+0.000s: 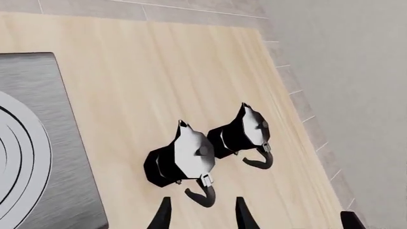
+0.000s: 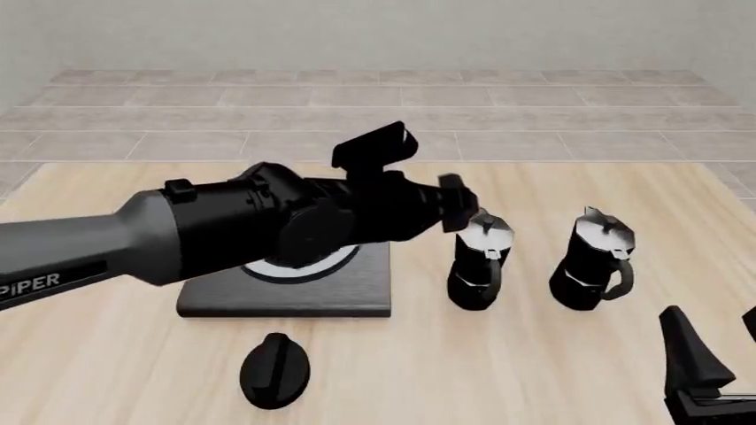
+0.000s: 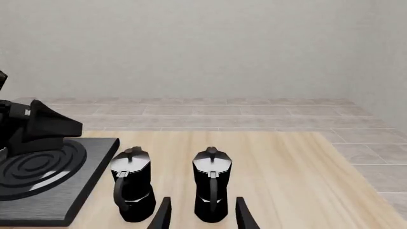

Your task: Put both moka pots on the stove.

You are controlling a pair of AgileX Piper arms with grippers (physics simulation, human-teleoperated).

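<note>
The left gripper (image 1: 200,214) hangs released, fingers spread, directly over the nearer moka pot's (image 1: 180,157) looped handle; descend straight, clench the handle squarely. The second moka pot (image 1: 245,133) stands just beyond on the bench (image 1: 159,71). The stove (image 1: 38,143) lies beside. The right gripper (image 3: 200,214) waits released.
</note>
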